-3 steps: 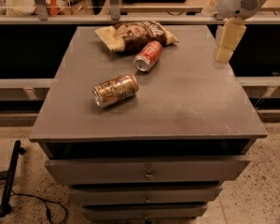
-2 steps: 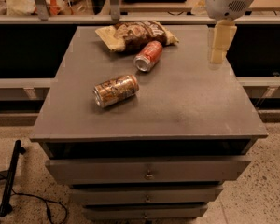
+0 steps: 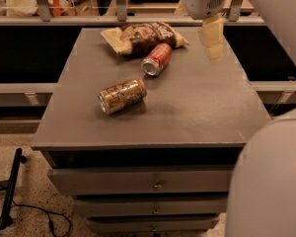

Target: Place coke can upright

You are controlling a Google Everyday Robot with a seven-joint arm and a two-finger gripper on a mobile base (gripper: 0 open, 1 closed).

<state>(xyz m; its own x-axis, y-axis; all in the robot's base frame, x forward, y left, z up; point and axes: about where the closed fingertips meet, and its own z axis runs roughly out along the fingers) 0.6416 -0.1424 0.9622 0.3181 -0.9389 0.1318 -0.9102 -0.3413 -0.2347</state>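
Note:
The coke can (image 3: pixel 156 59) is red with a silver end and lies on its side at the back middle of the grey table (image 3: pixel 197 112), its end facing the front left. My gripper (image 3: pixel 212 38) hangs above the table's back right part, to the right of the coke can and higher than it. It touches nothing and nothing shows in it.
A brown-gold patterned can (image 3: pixel 122 96) lies on its side in front and left of the coke can. A chip bag (image 3: pixel 143 35) lies just behind the coke can. My arm's white body (image 3: pixel 269 181) fills the lower right. Drawers (image 3: pixel 155 181) sit below the tabletop.
My gripper has moved left, from past the table's right edge to above its back right part. The cans and the bag have not moved.

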